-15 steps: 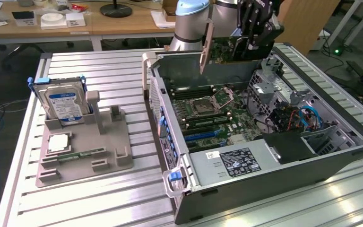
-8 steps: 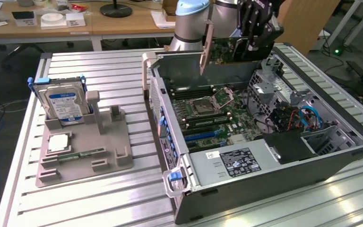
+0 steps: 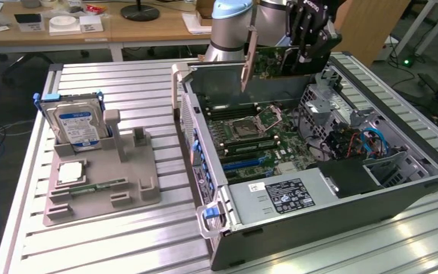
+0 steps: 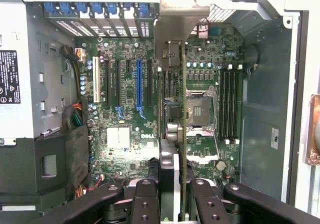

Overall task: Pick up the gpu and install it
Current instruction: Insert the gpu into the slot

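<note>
Exterior view: the arm (image 3: pixel 230 25) hangs over the far end of the open computer case (image 3: pixel 401 188), which lies on its side on the slatted metal bench (image 3: pixel 128 240). Its jaws are pinching the graphics card (image 3: pixel 276 60), held on edge above the case and clear of the motherboard (image 3: pixel 261 142), with its silver bracket towards the case's slotted rear panel. Well apart, towards the exterior view's left, a hard drive (image 3: pixel 76 124) stands in a grey holder (image 3: pixel 105 191).

From the wrist view, the graphics card (image 4: pixel 183 134) appears edge-on, running parallel to the blue slot (image 4: pixel 139 84) and lying between it and the processor socket (image 4: pixel 202 109).
</note>
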{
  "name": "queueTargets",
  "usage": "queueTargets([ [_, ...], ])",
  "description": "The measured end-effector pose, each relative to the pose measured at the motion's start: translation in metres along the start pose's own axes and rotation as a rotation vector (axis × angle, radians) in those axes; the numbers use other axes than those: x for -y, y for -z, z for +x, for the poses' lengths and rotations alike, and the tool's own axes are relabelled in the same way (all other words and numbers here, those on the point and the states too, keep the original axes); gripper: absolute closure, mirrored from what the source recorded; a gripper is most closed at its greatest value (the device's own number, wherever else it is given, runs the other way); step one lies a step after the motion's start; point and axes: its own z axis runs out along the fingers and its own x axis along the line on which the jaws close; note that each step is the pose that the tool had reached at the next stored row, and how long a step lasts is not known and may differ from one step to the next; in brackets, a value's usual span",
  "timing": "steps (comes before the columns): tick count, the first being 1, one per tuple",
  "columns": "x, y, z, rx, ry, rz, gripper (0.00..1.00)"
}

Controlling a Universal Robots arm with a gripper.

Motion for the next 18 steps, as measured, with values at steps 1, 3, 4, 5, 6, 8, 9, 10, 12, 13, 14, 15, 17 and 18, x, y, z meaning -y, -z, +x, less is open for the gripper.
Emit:
queueTargets([
  [1, 0.0, -0.0003, 0.0, 0.0, 0.0, 0.0003, 0.72],
  [3, 0.0, -0.001, 0.0001, 0.0002, 0.0, 0.001, 0.72],
  [4, 0.0, -0.0013, 0.0001, 0.0002, 0.0, 0.0012, 0.72],
  [5, 0.0, -0.0016, 0.0001, 0.0001, 0.0, 0.0015, 0.72],
  [6, 0.0, -0.002, 0.0002, 0.0002, 0.0, 0.0018, 0.72],
  [8, 0.0, -0.0026, 0.0002, 0.0001, 0.0, 0.0022, 0.72],
  [9, 0.0, -0.003, 0.0002, 0.0002, 0.0, 0.0023, 0.72],
  [10, -0.0001, -0.0035, 0.0002, 0.0002, 0.0, 0.0024, 0.72],
  [12, -0.0001, -0.0043, 0.0003, 0.0002, 0.0, 0.0026, 0.72],
  [13, -0.0001, -0.0046, 0.0003, 0.0002, 0.0, 0.0026, 0.72],
  [14, -0.0001, -0.0049, 0.0003, 0.0002, 0.0, 0.0026, 0.72],
  [15, -0.0001, -0.0053, 0.0003, 0.0002, 0.0, 0.0026, 0.72],
  [17, -0.0001, -0.0062, 0.0003, 0.0002, 0.0, 0.0026, 0.72],
  [18, -0.0001, -0.0066, 0.0004, 0.0002, 0.0, 0.0028, 0.72],
])
